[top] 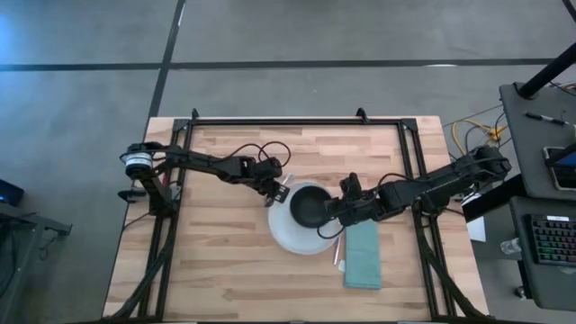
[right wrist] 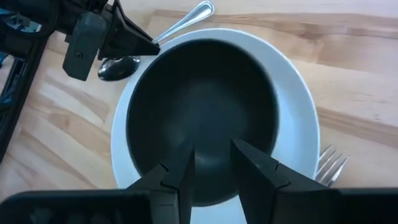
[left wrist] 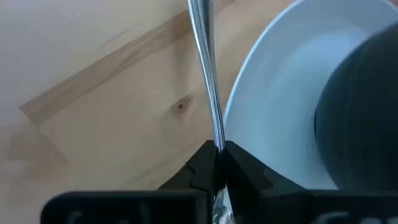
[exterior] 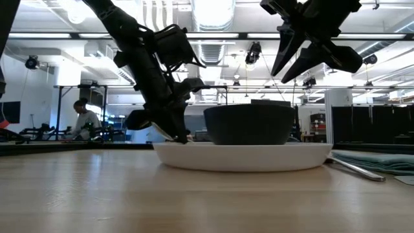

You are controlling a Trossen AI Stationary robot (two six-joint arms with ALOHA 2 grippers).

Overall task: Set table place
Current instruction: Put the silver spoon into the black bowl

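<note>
A white plate [top: 290, 236] lies on the wood table [top: 216, 261] with a black bowl [top: 309, 207] standing on it. My left gripper [top: 279, 192] is at the plate's left rim, shut on a silver spoon [right wrist: 180, 25]. My right gripper [right wrist: 214, 165] hangs open above the bowl's right side, clear of it [exterior: 294, 71]. A teal napkin [top: 363, 256] lies flat to the right of the plate. A fork [right wrist: 329, 165] lies between the plate and the napkin. My left gripper pinches the spoon's handle [left wrist: 216, 134] between its two fingers, close to the spoon's bowl [right wrist: 118, 68]. The fingers slant down from the table's left. The handle sticks out past the fingertips beside the plate's rim, just over the table. I cannot tell whether the spoon touches the wood.
A black metal frame [top: 297, 121] runs round the table top. Bare wood lies left of and in front of the plate. A person [exterior: 83, 120] sits far off in the room behind the table.
</note>
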